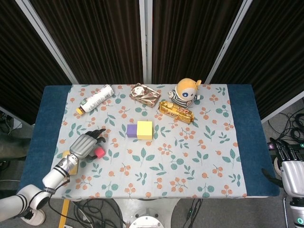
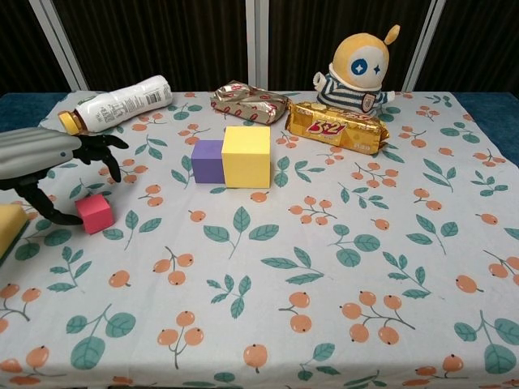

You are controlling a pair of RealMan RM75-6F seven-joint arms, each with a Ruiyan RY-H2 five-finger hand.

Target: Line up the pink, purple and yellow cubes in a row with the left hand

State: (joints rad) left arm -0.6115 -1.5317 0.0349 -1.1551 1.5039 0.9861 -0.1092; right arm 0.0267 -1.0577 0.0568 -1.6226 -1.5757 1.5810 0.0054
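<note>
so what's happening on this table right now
The robot's left hand is at the pink cube near the table's left edge, thumb touching it, cube on the cloth, not lifted. The purple cube and yellow cube already sit side by side mid-table. The right hand hangs off the right edge, holding nothing.
</note>
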